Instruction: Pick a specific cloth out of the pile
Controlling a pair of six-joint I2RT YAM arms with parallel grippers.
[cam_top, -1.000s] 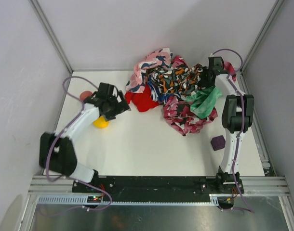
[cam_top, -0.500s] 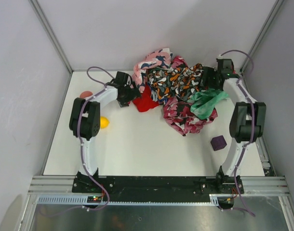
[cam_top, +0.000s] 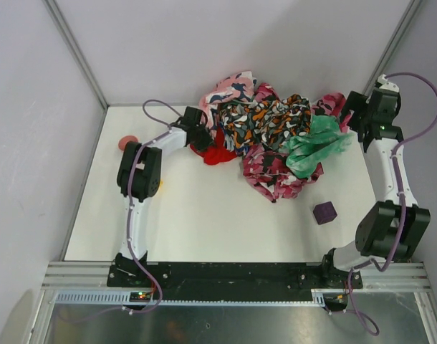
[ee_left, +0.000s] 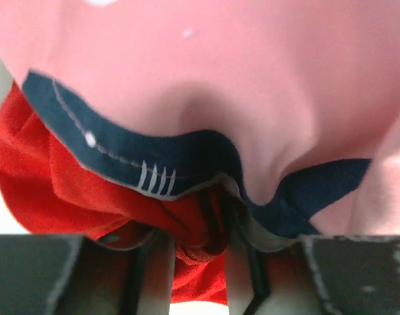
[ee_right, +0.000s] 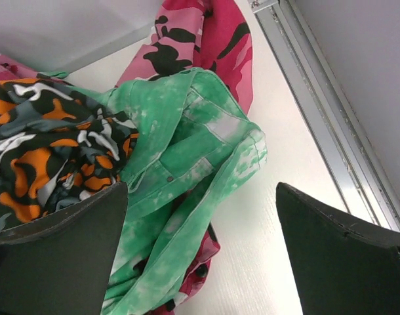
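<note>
The plain red cloth lies at the left edge of the pile, partly tucked under a pink cloth with a navy hem. My left gripper is at that edge. In the left wrist view its fingers are closed on a fold of the red cloth, which bunches in the left gripper. My right gripper hangs wide open at the pile's right side. It holds nothing and stands above the green-white cloth in the right gripper's own view.
A purple cube sits on the white table at the right front. A pink cup is by the left wall, and a yellow object peeks out behind the left arm. A metal frame rail runs along the right edge.
My left arm reached from near the yellow object to the red cloth and closed on it. My right gripper opened and pulled back to the right, leaving the green cloth spread out.
</note>
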